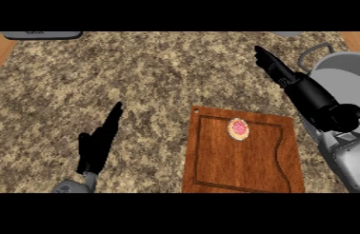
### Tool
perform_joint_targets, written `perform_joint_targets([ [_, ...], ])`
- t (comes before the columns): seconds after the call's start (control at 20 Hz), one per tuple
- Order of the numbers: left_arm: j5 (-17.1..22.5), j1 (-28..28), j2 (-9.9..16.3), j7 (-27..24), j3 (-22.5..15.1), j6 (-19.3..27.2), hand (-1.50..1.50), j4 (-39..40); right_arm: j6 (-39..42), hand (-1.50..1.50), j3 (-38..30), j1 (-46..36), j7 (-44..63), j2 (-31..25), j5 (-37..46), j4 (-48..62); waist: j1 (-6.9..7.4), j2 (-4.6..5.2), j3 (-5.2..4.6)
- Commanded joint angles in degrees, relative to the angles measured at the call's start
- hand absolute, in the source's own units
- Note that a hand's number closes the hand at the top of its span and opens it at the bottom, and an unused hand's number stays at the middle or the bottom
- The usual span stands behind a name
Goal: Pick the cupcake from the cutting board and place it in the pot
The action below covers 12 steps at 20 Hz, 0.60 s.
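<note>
Robot hand, right: head view, far right of scene, above the speckled table, fingers straight and pointing far-left, holding nothing. Its black wrist and grey forearm run back toward the near right edge, passing in front of the pot.

Robot hand, left: near left, fingers straight and pointing to the far side, open w/ nothing in it; resting, well apart from the board.

Cupcake: sits on the cutting board, in the far part, approx. centre left-to-right; pink top w/ pale rim. No hand touches it.

Cutting board: brown wood, groove round the edge, lies on the table right of centre, near side cut by frame edge.

Pot: grey, at far right, handle on its far-left side, partly out of frame. Contents: cannot tell.

Grey object at far left edge, only partly visible.
</note>
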Motion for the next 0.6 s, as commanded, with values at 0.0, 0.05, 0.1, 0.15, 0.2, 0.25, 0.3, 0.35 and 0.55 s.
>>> perform_joint_targets([
  [0.0, -1.0, -1.7, 1.2, 1.7, 2.3, 1.2, 0.0, -1.5, -3.5, 1.5, -1.7, 2.1, -2.1, 3.3, 2.6, 3.8, 0.44, -2.11, -0.63],
  [0.05, 1.3, -2.6, 3.2, 2.4, 5.2, 0.8, 0.0, -4.1, -5.1, 1.5, -6.6, 0.7, -2.4, 1.2, 0.8, 4.8, 0.6, -2.13, -0.59],
  [0.1, 1.6, -2.8, 3.7, 1.4, 7.3, 2.6, 0.0, -5.3, -7.7, 1.5, -8.5, 3.9, -5.1, 1.5, 1.2, 6.1, 0.49, -2.17, -0.49],
  [0.15, 1.6, -3.8, 4.1, 0.1, 9.5, 3.8, 0.0, -5.1, -8.8, 1.5, -12.9, 3.6, -6.5, 0.7, -0.8, 7.7, 0.25, -2.08, -0.45],
  [0.2, 2.1, -6.7, 6.0, 1.2, 12.2, 4.9, 0.0, -8.4, -12.4, 1.5, -14.5, 4.6, -7.5, 1.6, 0.3, 9.0, 0.39, -2.36, -0.27],
  [0.25, 1.6, -6.9, 7.4, 0.8, 14.1, 6.3, 0.0, -8.5, -13.5, 1.5, -18.4, 5.0, -8.1, 0.5, -1.3, 9.8, -0.02, -2.48, -0.26],
  [0.3, 1.6, -5.4, 4.5, 0.8, 9.9, 4.3, 0.0, -6.8, -7.0, 1.5, -5.6, 3.6, -6.0, -15.8, 19.9, 8.2, 0.54, -2.59, -2.0],
  [0.35, 3.0, -5.8, 5.6, 1.4, 12.6, 4.8, 0.0, -8.1, -17.5, 1.5, -9.6, 8.8, -7.7, -8.9, 19.8, 13.4, 0.23, -1.94, -0.61],
  [0.55, 2.9, -8.7, 5.6, 4.5, 13.5, 5.7, 0.0, -9.0, -25.2, -1.5, -15.9, 14.1, -25.4, 4.8, 12.0, 15.7, -0.31, -2.03, -0.49],
])
